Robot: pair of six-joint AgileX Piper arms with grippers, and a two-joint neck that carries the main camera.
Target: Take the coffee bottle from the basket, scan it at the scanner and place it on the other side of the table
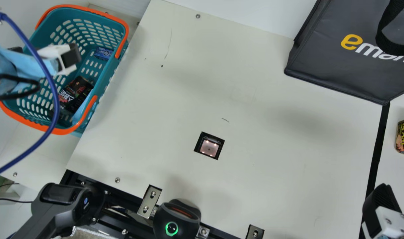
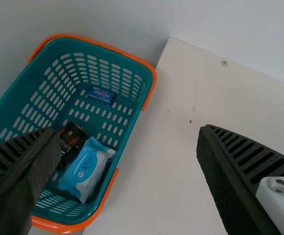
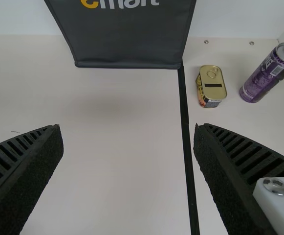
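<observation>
In the lower part of the basket (image 1: 122,52), upper left of the main view, the coffee bottle (image 1: 75,93), dark with red and white print, lying low inside. Just beside it, a light blue pack (image 2: 86,169), showing well in the left wrist view. Farther up in the same basket, 1 small blue packet (image 1: 103,53). Across the basket's left side in the main view, the left gripper (image 1: 44,52), jaws released and spread wide. Well apart from the bottle, below the middle of the frame, the scanner (image 1: 209,148), set into the table (image 1: 255,99). At the lower right edge, the right gripper (image 1: 382,207), its 2 jaws likewise parted wide in the right wrist view. At the upper right, a black bag (image 1: 324,63); below it, near the right edge, 1 tin (image 1: 403,136). Near that tin, in the right wrist view's upper right, 1 purple can (image 3: 266,76), upright.
</observation>
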